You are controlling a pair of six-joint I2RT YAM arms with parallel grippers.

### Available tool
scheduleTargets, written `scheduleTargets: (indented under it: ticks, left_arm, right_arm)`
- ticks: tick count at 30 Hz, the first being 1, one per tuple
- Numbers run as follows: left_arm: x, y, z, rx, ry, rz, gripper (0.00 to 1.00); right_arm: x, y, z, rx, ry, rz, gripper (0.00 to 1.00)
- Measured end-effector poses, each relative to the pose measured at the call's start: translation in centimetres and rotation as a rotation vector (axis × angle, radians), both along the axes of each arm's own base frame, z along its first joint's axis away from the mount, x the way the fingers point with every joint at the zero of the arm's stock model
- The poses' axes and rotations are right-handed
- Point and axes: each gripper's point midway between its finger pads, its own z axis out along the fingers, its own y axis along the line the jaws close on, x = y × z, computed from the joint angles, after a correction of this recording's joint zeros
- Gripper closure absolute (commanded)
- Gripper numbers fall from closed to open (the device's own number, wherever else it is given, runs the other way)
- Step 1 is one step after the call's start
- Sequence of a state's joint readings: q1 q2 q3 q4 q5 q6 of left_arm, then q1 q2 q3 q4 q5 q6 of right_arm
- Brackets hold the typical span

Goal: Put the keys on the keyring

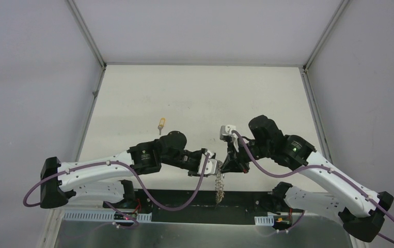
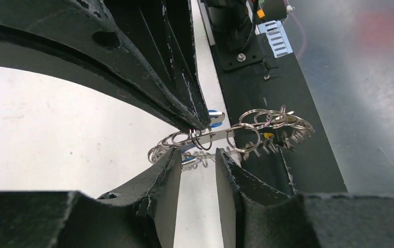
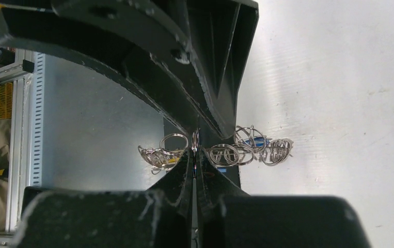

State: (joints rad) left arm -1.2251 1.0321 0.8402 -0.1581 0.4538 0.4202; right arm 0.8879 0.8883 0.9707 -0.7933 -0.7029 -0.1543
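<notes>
The right pincer (image 3: pixel 194 152) is pinching the keyring (image 3: pixel 225 154), its fingertips pressing fully together on one coil; in the top view the loose grey rings are trailing from that grip toward 6 o'clock, over the dark strip (image 1: pixel 174 199) at the near edge of the desk (image 1: pixel 194 93). The left pincer (image 2: pixel 197 157) is facing it tip to tip from 9 o'clock; its jaws are standing narrowly apart and gripping nothing, with the coils stretching just past its fingertips. A blue-headed key (image 2: pixel 215 119) and a yellow key head (image 2: pixel 268 135) are showing among the coils; a lone yellow-headed key (image 1: pixel 161 125) is lying on the desk at 10 o'clock from the pincers, well apart.
</notes>
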Motion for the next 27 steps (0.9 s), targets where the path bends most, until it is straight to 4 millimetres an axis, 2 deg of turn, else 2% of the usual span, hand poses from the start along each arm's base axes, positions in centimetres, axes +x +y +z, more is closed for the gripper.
scheduleTargets:
  ticks: [4, 9, 17, 22, 27]
  left_arm:
    - [-0.24, -0.26, -0.98, 0.046, 0.034, -0.012, 0.72]
    - [-0.42, -0.59, -0.62, 0.046, 0.048, -0.023, 0.73]
    - [-0.71, -0.65, -0.48, 0.047, 0.074, -0.028, 0.86]
    - [-0.66, -0.9, -0.73, 0.061, 0.091, -0.022, 1.0]
    - [-0.61, -0.95, -0.74, 0.065, 0.098, -0.017, 1.0]
  right_arm:
    - [-0.11, -0.11, -0.38, -0.019, 0.02, -0.003, 1.0]
    - [-0.1, -0.11, -0.38, -0.02, 0.021, -0.004, 1.0]
    - [-0.03, -0.13, -0.43, -0.023, 0.019, -0.008, 1.0]
    - [-0.18, -0.32, -0.61, -0.034, 0.028, -0.008, 1.0]
    - [-0.23, -0.34, -0.62, -0.034, 0.029, -0.007, 1.0]
